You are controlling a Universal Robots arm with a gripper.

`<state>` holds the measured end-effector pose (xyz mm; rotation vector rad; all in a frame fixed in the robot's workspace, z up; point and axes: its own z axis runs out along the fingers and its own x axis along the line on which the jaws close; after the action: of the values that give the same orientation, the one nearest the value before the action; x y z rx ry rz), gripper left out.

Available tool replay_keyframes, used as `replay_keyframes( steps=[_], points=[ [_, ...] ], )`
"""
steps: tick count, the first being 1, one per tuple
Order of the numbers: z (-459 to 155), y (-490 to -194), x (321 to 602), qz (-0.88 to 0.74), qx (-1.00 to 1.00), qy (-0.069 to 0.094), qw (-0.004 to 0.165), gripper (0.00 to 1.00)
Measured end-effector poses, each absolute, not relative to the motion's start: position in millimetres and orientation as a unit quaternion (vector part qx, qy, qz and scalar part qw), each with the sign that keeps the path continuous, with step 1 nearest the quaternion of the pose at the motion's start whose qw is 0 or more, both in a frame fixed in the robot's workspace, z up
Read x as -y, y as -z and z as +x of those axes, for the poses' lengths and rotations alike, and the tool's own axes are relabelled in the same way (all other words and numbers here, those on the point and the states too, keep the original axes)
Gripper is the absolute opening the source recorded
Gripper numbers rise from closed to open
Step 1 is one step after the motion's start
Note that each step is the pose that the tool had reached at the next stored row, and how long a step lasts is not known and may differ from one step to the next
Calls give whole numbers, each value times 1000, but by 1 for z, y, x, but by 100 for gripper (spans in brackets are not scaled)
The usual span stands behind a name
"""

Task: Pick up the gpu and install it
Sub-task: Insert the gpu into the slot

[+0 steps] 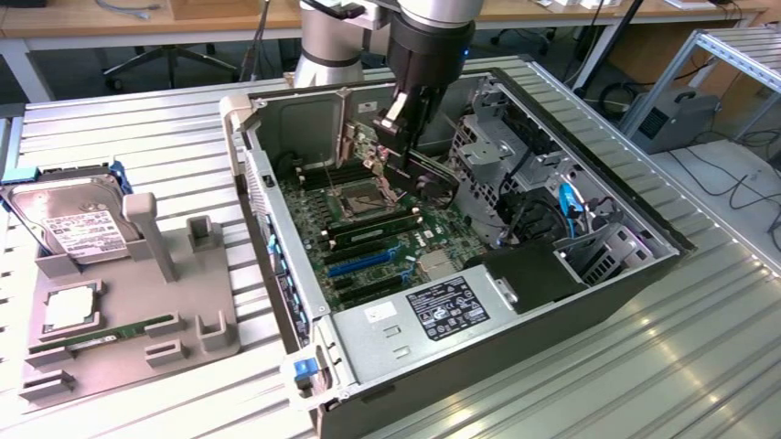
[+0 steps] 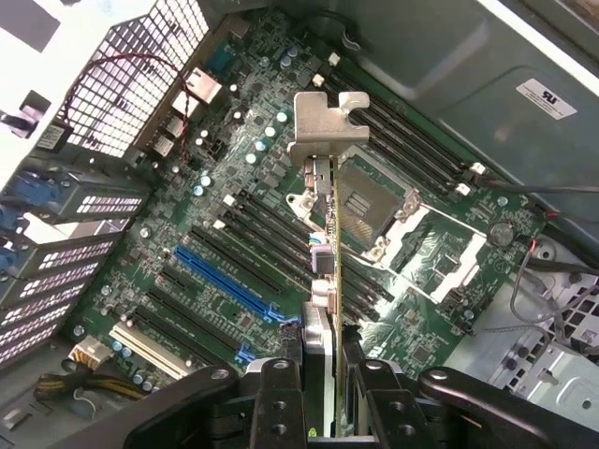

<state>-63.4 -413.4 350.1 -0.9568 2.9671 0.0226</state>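
My gripper [image 2: 332, 379] is shut on the gpu [image 2: 328, 224], which I see edge-on as a thin green card with a silvery metal bracket [image 2: 329, 126] at its far end. The card hangs above the motherboard [image 2: 187, 234], clear of the long blue slot [image 2: 225, 281] and close to the CPU socket [image 2: 374, 201]. In the exterior view the gripper [image 1: 393, 137] reaches down into the open computer case [image 1: 488, 311], holding the gpu [image 1: 386, 157] above the motherboard [image 1: 366, 238].
A grey holder tray [image 1: 159, 274] on the exterior view's left carries a hard drive [image 1: 73, 224] and a green memory stick [image 1: 104, 334]. Inside the case, a drive cage [image 1: 488, 155], cables [image 1: 568, 206] and a black part [image 1: 531, 274] crowd the exterior view's right.
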Motion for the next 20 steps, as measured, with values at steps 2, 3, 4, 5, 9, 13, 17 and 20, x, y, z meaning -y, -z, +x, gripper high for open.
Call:
replay_keyframes(
  steps=[2,3,4,5,9,13,17,20],
  points=[
    [-63,-350,413,-310,-951,-7,12,27],
    [-63,-350,413,-312,-950,-7,12,27],
    [-63,-350,413,-314,-949,-7,12,27],
    [-63,-350,413,-315,-949,-7,12,27],
    [-63,-350,413,-321,-947,-7,12,27],
    [-63,-350,413,-328,-945,-8,12,27],
    [-63,-350,413,-334,-942,-8,12,27],
    [-63,-350,413,-339,-941,-8,12,27]
  ],
)
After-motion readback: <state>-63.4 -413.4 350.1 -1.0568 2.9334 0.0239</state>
